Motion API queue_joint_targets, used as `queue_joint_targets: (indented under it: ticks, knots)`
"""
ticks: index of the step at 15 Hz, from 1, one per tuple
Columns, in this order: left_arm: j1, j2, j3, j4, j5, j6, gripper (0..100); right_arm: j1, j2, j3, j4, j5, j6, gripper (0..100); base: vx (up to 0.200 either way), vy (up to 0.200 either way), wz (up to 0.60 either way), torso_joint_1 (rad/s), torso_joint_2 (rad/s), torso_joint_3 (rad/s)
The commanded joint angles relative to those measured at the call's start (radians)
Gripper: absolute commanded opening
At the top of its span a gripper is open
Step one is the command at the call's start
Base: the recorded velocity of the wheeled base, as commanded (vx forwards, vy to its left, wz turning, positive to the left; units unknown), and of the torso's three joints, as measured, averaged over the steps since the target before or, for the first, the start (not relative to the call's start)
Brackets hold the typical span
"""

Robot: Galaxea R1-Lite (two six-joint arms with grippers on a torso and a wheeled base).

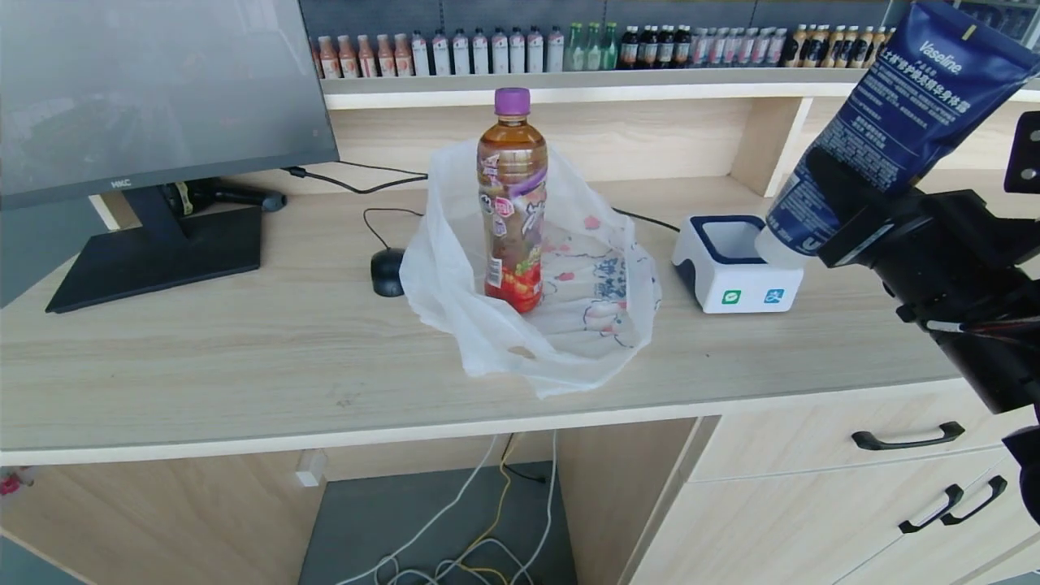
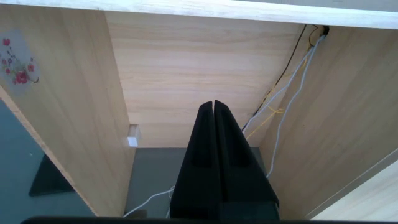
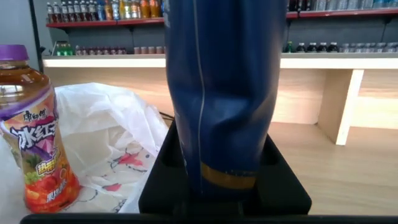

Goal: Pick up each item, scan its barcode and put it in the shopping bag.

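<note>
One blue tube (image 1: pixel 894 122) is clamped in your right gripper (image 1: pixel 845 213) over the scanner (image 1: pixel 735 272), near the right edge of the counter (image 1: pixel 203 357); your left gripper (image 2: pixel 214 124) is closed, empty; the bottle (image 1: pixel 512 203) stands inside the bag (image 1: pixel 601 325).

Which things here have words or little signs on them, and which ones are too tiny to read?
Blue tube, in the right end effector: a white brand word; rows of tiny print too small to read.
Bottle: big colourful characters on its label; the rest too small.
Shopping bag: blue marks, too blurred.
Monitor: a small logo on its bottom edge.
Scanner: two square signs, green and blue.
</note>
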Motion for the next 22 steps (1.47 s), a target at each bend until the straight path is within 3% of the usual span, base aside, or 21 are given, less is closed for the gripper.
queue_joint_targets:
  ticks: [1, 4, 12, 22]
  knots:
    - [0.0, 0.0, 0.0, 0.0, 0.0, 0.0, 0, 0.0, 0.001, 0.004, 0.0, 0.001, 0.0, 0, 0.0, 0.2, 0.0, -0.002, 0.01, -0.002]
    - [0.0, 0.0, 0.0, 0.0, 0.0, 0.003, 0, 0.0, 0.001, 0.016, -0.001, 0.001, 0.001, 0, 0.0, 0.2, 0.0, 0.001, 0.0, 0.004]
    - [0.0, 0.0, 0.0, 0.0, 0.0, 0.006, 0, 0.0, 0.053, 0.002, -0.001, 0.002, 0.0, 0, 0.0, 0.0, 0.0, 0.0, 0.0, 0.0]
    - [0.0, 0.0, 0.0, 0.0, 0.0, 0.006, 0, 0.026, 0.297, -0.209, 0.006, 0.021, -0.009, 0, 0.0, 0.0, 0.0, 0.0, 0.0, 0.0]
